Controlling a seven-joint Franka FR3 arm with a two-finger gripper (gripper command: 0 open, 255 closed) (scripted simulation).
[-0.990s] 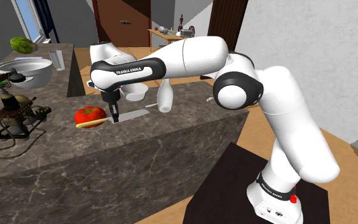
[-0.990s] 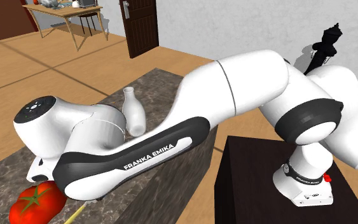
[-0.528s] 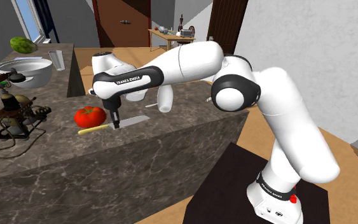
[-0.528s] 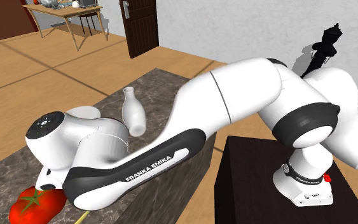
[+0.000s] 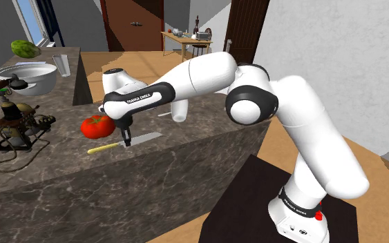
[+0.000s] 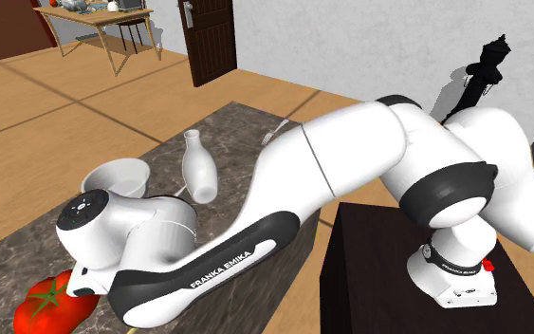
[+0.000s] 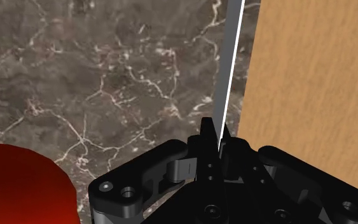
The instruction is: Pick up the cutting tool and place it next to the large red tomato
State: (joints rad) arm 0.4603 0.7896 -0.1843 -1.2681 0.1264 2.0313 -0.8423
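Knife, yellow-handled, sits low at the dark marble countertop near the red tomato, its blade pinched between the fingers of the downward-pointing gripper on the far-outstretched arm.

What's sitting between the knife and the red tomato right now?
Nothing. The shoulder view shows bare dark marble countertop between the tomato and the knife, which the gripper clasps.

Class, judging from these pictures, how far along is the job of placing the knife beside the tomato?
Nearly done: the knife is grasped and close beside the red tomato. In hand: the jaws clasp it at the blade's base. Left: release it onto the counter and withdraw.
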